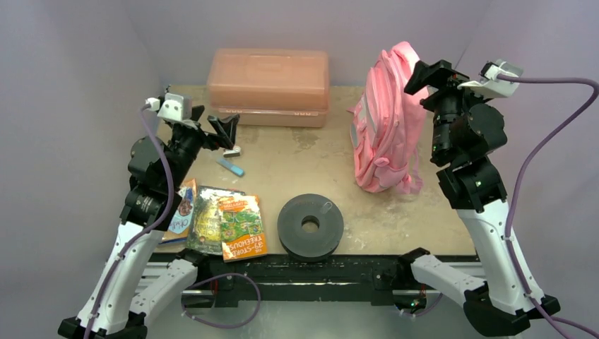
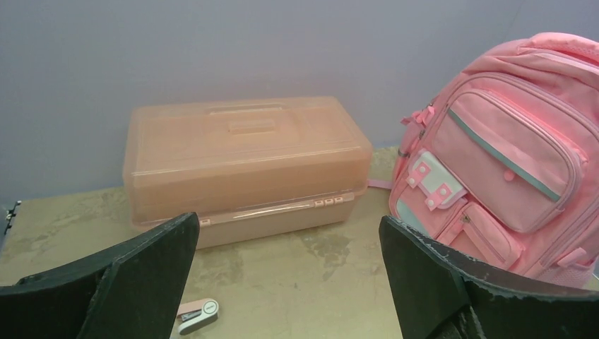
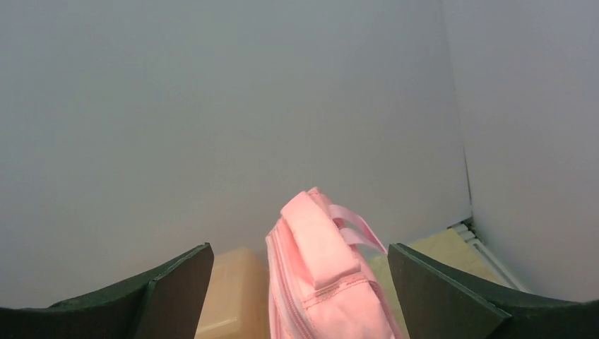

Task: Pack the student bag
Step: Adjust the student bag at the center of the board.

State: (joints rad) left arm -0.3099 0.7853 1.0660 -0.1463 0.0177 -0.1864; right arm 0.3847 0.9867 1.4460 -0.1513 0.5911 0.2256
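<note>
Backpack: the student bag stands upright toward the far right corner of the worktop. Its front pockets face left and, as far as the view allows, are zipped. A salmon plastic box sits at the far edge with its lid down; its clouded walls hide any contents. The left gripper hangs over the left side, jaws spread wide and holding nothing. The right gripper hovers just by the bag's top, jaws likewise released and empty. Books lie at the near left corner. A black ring sits at the near edge.
</note>
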